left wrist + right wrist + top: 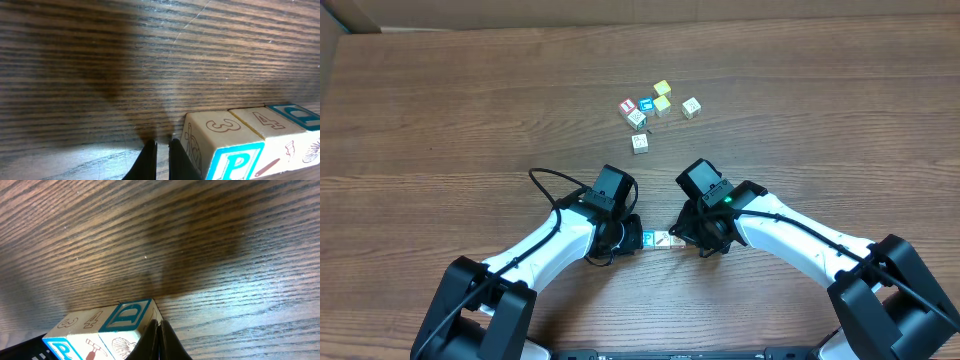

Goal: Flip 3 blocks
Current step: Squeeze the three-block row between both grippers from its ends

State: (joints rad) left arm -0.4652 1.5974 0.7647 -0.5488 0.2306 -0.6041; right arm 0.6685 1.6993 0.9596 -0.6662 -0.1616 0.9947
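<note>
The three blocks (pixel 661 240) lie in a tight row on the wooden table (pixel 470 120), near its front edge, between the two arms; seen from overhead, the row's left end shows a bright blue-and-white face and the rest is pale cream

The left gripper (pixel 632 236) sits at the row's left end with its jaws pressed together and nothing between them; in the left wrist view its dark fingers (pixel 150 162) stand just beside the end block (pixel 220 132), which has a 3 on top and a blue P on its side; I cannot tell whether they touch it

The right gripper (pixel 688 238) is at the other end, also closed and empty; in its wrist view its tips (pixel 159 340) are close against the block with the teal D (pixel 127 315)

A loose cluster of other cubes (pixel 650 108), red, blue, yellow and cream, lies well apart, further back on the table
</note>
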